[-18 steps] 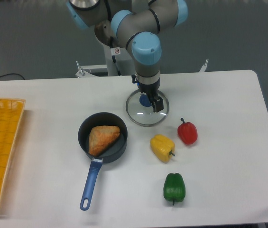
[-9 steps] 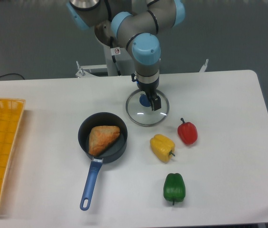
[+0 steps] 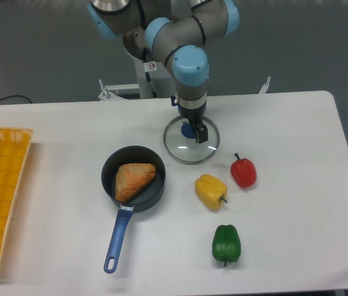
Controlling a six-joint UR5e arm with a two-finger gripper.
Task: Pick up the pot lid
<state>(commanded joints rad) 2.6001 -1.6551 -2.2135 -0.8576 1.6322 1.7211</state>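
The gripper (image 3: 192, 118) reaches down from the top of the view, over the back part of the pot lid (image 3: 190, 154). The lid is clear glass with a grey rim and lies flat on the table. Its blue knob (image 3: 187, 130) shows just left of the dark lower end of the gripper. The gripper hides part of the lid behind the knob. Whether the fingers touch the knob, and how far apart they stand, I cannot tell.
A black pan (image 3: 157, 196) with a brown wedge-shaped item (image 3: 133, 180) stands front left of the lid, its blue handle (image 3: 117, 240) pointing forward. Right and front are a red pepper (image 3: 244, 172), a yellow pepper (image 3: 210, 191) and a green pepper (image 3: 226, 243). An orange-yellow crate (image 3: 1, 185) stands far left.
The gripper's lower end has shifted slightly left and away from the camera, closer beside the knob. The lid, pan and peppers have kept their places.
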